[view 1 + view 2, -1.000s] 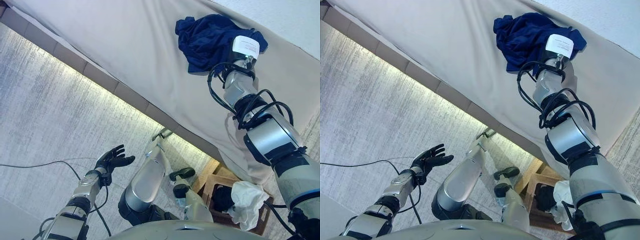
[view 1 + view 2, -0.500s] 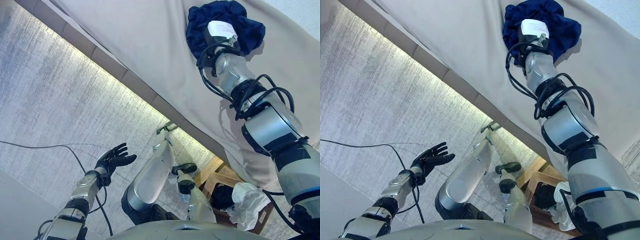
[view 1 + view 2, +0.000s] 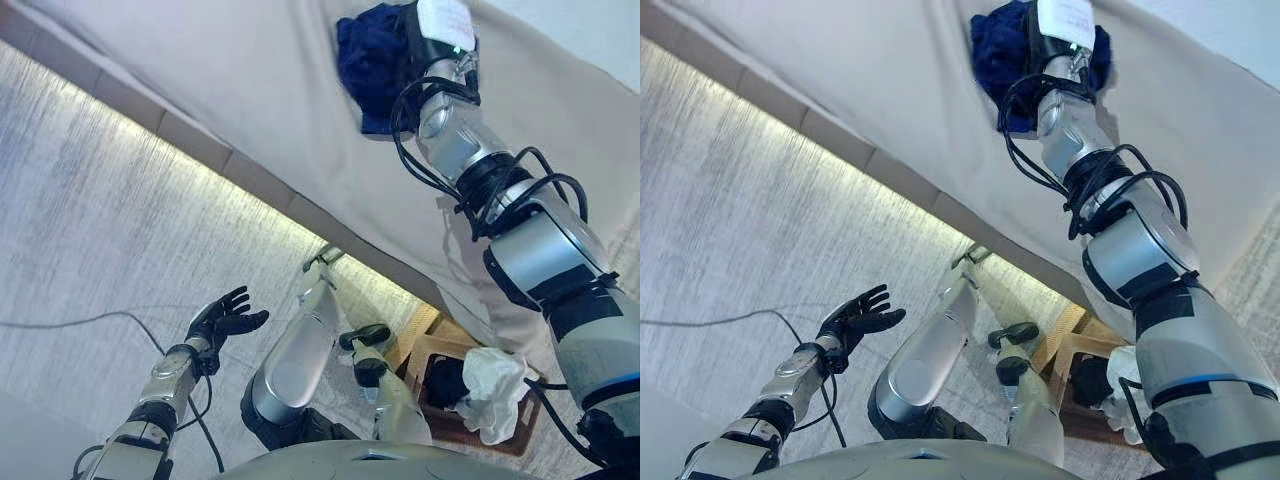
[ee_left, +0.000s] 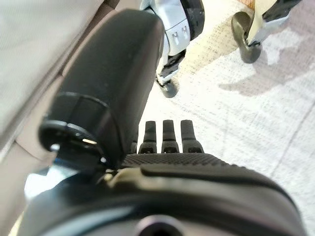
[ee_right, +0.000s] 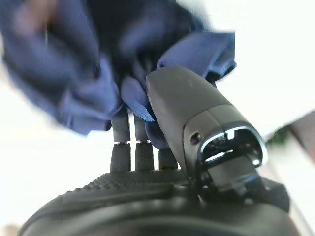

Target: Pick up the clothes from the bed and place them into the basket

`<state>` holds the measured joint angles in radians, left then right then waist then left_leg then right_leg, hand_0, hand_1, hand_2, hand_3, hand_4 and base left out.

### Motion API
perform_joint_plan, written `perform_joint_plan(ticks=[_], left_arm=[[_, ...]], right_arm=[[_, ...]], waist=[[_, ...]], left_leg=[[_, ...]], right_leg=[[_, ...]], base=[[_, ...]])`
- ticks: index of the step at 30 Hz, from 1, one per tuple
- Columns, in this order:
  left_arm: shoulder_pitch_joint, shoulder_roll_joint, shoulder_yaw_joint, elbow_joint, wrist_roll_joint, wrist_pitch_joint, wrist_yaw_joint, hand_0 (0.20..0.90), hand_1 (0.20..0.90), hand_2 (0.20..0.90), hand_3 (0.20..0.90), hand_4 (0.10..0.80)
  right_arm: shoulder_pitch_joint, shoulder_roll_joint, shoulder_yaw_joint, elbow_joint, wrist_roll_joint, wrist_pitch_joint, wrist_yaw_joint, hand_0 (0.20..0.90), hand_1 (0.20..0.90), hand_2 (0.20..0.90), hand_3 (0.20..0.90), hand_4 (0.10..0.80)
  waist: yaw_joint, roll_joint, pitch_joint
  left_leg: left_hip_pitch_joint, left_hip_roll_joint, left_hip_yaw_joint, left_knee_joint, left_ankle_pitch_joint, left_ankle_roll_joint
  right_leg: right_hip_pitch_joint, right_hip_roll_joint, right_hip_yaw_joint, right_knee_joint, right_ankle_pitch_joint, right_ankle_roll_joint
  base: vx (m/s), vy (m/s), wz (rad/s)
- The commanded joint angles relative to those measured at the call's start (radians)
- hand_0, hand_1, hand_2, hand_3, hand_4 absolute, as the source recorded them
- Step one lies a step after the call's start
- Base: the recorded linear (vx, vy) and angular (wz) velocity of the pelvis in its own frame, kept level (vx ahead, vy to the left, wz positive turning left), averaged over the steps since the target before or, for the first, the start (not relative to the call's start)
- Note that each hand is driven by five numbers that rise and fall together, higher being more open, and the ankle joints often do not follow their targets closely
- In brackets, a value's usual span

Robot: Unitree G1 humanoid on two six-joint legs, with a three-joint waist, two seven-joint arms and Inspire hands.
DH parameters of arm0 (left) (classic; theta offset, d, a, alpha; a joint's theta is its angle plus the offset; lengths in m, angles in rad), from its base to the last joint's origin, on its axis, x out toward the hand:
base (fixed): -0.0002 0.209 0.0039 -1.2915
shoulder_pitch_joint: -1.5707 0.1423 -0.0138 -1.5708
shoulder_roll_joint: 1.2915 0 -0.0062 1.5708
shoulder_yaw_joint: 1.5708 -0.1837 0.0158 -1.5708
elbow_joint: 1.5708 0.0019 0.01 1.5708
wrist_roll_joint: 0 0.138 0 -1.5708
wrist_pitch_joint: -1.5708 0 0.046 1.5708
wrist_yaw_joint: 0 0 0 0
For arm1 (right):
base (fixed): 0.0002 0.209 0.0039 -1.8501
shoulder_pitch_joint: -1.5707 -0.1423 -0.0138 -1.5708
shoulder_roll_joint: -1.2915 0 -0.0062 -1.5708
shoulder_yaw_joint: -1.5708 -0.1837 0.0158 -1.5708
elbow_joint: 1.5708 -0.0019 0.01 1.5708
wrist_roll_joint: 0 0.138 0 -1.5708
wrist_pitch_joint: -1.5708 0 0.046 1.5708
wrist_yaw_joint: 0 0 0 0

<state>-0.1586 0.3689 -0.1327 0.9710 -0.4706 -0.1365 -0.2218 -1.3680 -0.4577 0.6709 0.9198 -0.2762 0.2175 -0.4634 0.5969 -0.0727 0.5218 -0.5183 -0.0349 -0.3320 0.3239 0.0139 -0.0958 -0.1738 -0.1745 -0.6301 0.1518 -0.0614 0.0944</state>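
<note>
A navy blue cloth (image 3: 368,60) lies bunched on the beige bed (image 3: 250,90) at the far side. My right hand (image 3: 424,42) is stretched out onto it. In the right wrist view the fingers (image 5: 123,147) run into the folds of the navy cloth (image 5: 64,83) and the thumb (image 5: 182,108) presses a fold against them. My left hand (image 3: 225,318) is open and empty low over the floor, its fingers (image 4: 167,137) straight. The wooden basket (image 3: 418,338) stands on the floor at the lower right.
A white cloth (image 3: 492,392) and a dark item (image 3: 445,383) lie in the basket. The bed's edge runs diagonally from the upper left to the lower right. Grey carpet (image 3: 100,220) covers the floor on the left.
The navy cloth was already bunched, and my right hand was open and is now closing on it. The view has shifted. My left hand has stayed as it was.
</note>
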Motion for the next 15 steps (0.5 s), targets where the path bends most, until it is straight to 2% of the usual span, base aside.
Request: perform_joint_plan(ticks=[1, 4, 6, 9, 10, 11, 15], left_arm=[[0.130, 0.072, 0.003, 0.056, 0.040, -0.036, 0.032, 0.900, 0.900, 0.900, 0.900, 0.800], [0.166, 0.073, 0.029, 0.098, 0.078, -0.024, 0.047, 0.900, 0.900, 0.900, 0.900, 0.800], [0.175, 0.070, 0.031, 0.123, 0.106, -0.007, 0.059, 0.900, 0.900, 0.900, 0.900, 0.800], [0.180, 0.064, 0.018, 0.142, 0.181, 0.025, 0.084, 0.900, 0.900, 0.900, 0.900, 0.800], [0.181, 0.060, 0.015, 0.149, 0.222, 0.047, 0.093, 0.900, 0.900, 0.900, 0.900, 0.800], [0.184, 0.060, 0.012, 0.151, 0.223, 0.052, 0.097, 0.900, 0.900, 0.900, 0.900, 0.800], [0.188, 0.054, 0.003, 0.177, 0.299, 0.111, 0.110, 0.900, 0.900, 0.900, 0.900, 0.800]], right_arm=[[-0.040, -0.144, -0.133, -0.253, -0.004, -0.088, -0.297, 0.300, 0.300, 0.300, 0.200, 0.100], [0.087, -0.216, -0.295, -0.461, 0.024, -0.145, -0.387, 0.300, 0.300, 0.300, 0.200, 0.100], [0.147, -0.239, -0.367, -0.577, 0.015, -0.144, -0.399, 0.300, 0.300, 0.300, 0.200, 0.100], [0.214, -0.274, -0.408, -0.705, -0.039, -0.088, -0.400, 0.300, 0.300, 0.300, 0.200, 0.100], [0.250, -0.297, -0.425, -0.751, -0.057, -0.066, -0.395, 0.300, 0.300, 0.300, 0.200, 0.100], [0.262, -0.305, -0.431, -0.769, -0.058, -0.063, -0.389, 0.300, 0.300, 0.300, 0.200, 0.100], [0.352, -0.388, -0.481, -0.879, -0.093, -0.023, -0.362, 0.300, 0.300, 0.300, 0.200, 0.100]], waist=[[-0.045, -0.056, -0.022], [-0.111, -0.068, -0.100], [-0.153, -0.064, -0.153], [-0.205, -0.055, -0.226], [-0.230, -0.052, -0.260], [-0.237, -0.052, -0.270], [-0.343, -0.030, -0.376]], left_leg=[[0.188, 0.019, 0.136, -0.213, -0.049, 0.095], [0.266, 0.026, 0.175, -0.235, -0.080, 0.104], [0.314, 0.025, 0.203, -0.252, -0.091, 0.109], [0.374, 0.016, 0.229, -0.279, -0.097, 0.115], [0.389, 0.005, 0.240, -0.289, -0.076, 0.124], [0.398, 0.005, 0.243, -0.296, -0.075, 0.125], [0.504, 0.009, 0.298, -0.377, -0.063, 0.128]], right_leg=[[0.087, -0.055, 0.082, 0.083, 0.066, 0.043], [0.123, -0.038, 0.148, 0.039, 0.068, 0.042], [0.150, -0.025, 0.178, 0.011, 0.061, 0.040], [0.186, -0.010, 0.211, -0.022, 0.058, 0.042], [0.188, -0.009, 0.219, -0.036, 0.080, 0.037], [0.192, -0.005, 0.227, -0.040, 0.080, 0.037], [0.226, 0.025, 0.306, -0.086, 0.077, 0.044]], base=[[0.085, -0.026, -0.44], [0.118, -0.020, -0.42], [0.119, -0.009, -0.70], [0.103, -0.050, -0.55], [0.042, -0.076, -0.45], [0.084, -0.074, -0.34], [0.113, -0.115, -0.30]])
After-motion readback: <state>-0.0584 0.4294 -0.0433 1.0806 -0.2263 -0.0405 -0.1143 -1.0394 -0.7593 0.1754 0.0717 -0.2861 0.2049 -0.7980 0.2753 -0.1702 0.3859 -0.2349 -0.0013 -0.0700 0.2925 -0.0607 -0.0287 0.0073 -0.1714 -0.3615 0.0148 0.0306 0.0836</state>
